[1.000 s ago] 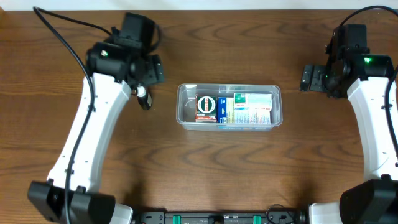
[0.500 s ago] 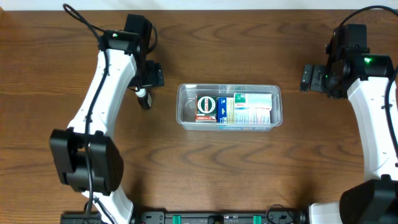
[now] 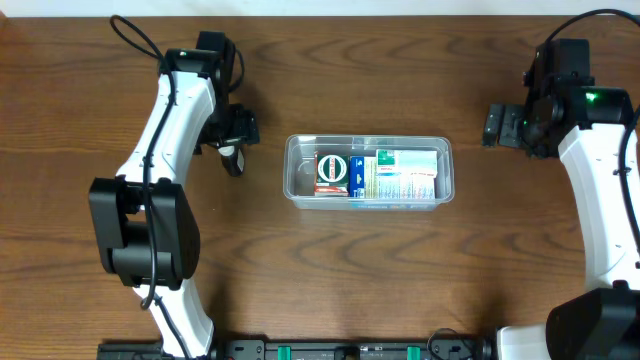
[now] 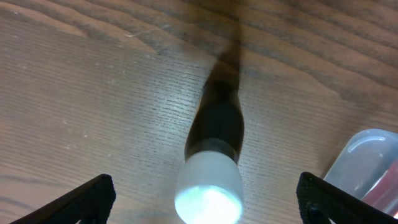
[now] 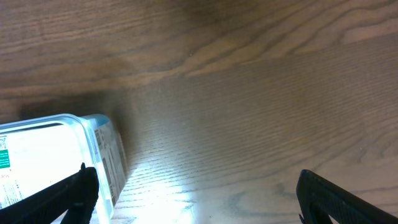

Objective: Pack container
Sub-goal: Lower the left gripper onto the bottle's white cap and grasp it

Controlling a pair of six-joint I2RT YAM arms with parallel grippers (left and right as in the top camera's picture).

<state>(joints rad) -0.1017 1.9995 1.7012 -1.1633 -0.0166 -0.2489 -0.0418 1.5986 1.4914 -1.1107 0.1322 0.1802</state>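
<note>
- The wooden table (image 3: pixel 330 270) runs out of the overhead view on the left, right and near sides. Only its far edge shows, as a pale strip along the top. Bare wood lies on every side of the tub.
- The left arm (image 3: pixel 165 130) reaches up the left side, and its base is cut off at the bottom. The right arm (image 3: pixel 600 190) rises along the right edge, partly out of view.
- The container (image 3: pixel 447 172) sits flat at mid-table, long side across, well apart from both arms. Each wrist view catches just one rounded corner of it.
- Three boxes lie flat in it, side by side. A white and green box (image 3: pixel 406 174) is on the right and a thin blue box (image 3: pixel 355 176) in the middle. A red and white box (image 3: pixel 331 172) is on the left, with a bare strip of floor between it and the left wall. Their print is too small to read.
- The left gripper (image 4: pixel 205 196) has its jaws spread wide and grips nothing. Only the finger tips (image 4: pixel 93 198) show at the bottom corners.
- The right gripper (image 5: pixel 196 190) is likewise spread wide and holds nothing, over bare wood off the tub's right end.
- A small dark bottle (image 4: pixel 219 127) with a white cap sits between the left jaws, touching neither, near the tub's left end. It is blurred, and whether it stands or lies cannot be told.
</note>
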